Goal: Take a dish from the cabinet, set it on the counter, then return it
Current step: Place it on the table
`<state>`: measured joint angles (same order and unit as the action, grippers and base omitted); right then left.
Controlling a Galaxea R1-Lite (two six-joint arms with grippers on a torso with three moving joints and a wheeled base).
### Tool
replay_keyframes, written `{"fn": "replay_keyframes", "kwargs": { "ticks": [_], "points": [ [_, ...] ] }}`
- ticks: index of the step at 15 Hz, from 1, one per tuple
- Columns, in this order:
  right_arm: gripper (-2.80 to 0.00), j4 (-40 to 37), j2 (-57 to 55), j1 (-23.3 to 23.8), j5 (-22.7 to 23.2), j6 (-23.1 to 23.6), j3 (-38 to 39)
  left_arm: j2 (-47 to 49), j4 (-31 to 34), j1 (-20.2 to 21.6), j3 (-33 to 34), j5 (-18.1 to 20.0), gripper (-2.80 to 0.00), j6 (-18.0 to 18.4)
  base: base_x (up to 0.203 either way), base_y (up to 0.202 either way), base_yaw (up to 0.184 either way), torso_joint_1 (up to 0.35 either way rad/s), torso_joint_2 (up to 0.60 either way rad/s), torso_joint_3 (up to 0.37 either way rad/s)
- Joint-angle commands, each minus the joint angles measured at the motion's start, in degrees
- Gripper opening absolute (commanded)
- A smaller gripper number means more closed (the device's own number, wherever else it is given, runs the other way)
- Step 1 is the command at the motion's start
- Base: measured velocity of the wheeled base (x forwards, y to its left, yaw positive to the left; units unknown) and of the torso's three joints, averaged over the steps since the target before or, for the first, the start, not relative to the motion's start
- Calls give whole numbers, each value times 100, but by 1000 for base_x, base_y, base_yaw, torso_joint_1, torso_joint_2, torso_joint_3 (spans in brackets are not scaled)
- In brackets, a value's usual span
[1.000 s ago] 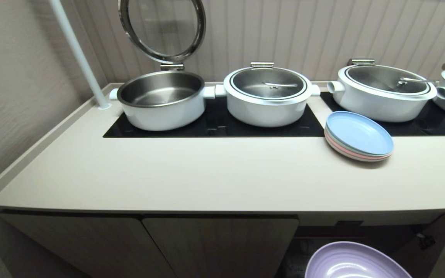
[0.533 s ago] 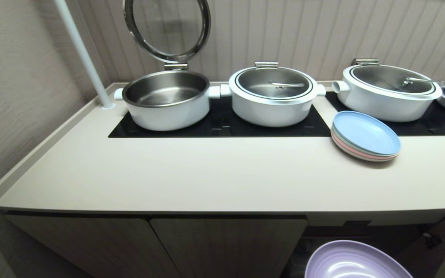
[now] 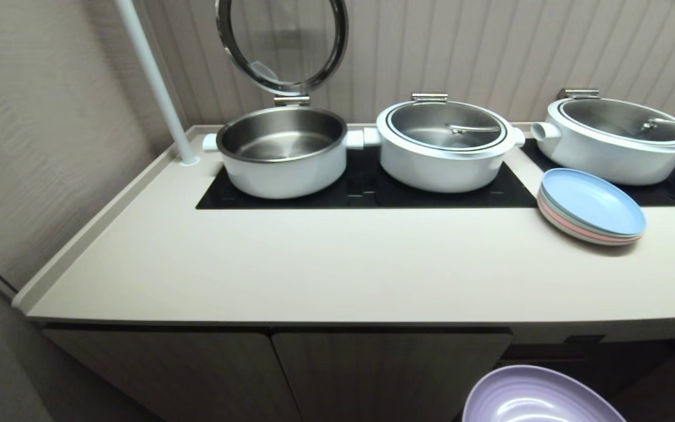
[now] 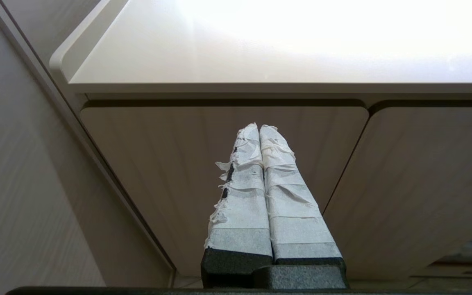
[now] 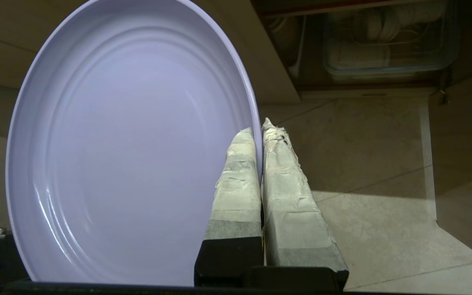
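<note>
Holding the dish (image 5: pixel 125 151) by its rim, my right gripper (image 5: pixel 260 127) has its taped fingers pinched tight on the edge. At the head view's lower right the dish (image 3: pixel 539 398) sits below the counter (image 3: pixel 337 269), which lies above and beyond it. My left gripper (image 4: pixel 259 127) idles, fingers pressed together, facing the cabinet (image 4: pixel 219 135) door.

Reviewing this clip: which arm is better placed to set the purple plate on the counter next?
Right. The right gripper is shut on the dish rim, holding it below the counter edge. The left gripper is shut and empty, facing a closed cabinet door.
</note>
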<state>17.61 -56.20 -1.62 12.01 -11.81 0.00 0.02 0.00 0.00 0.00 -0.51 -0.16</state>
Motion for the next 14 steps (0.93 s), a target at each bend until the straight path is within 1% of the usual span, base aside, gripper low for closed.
{"fn": "replay_keyframes", "kwargs": {
  "ticks": [1,8,14],
  "points": [
    [-280,31,-14,-5,12,-5,0,-2,0,0,0,-2,-280,-2,0,0,0,0,0,0],
    [-280,76,-57,-5,3,4,0,-2,0,0,0,-2,-280,-2,0,0,0,0,0,0],
    [-280,453,-204,-3,-2,23,-59,-2,0,0,0,-2,-280,-2,0,0,0,0,0,0]
  ]
}}
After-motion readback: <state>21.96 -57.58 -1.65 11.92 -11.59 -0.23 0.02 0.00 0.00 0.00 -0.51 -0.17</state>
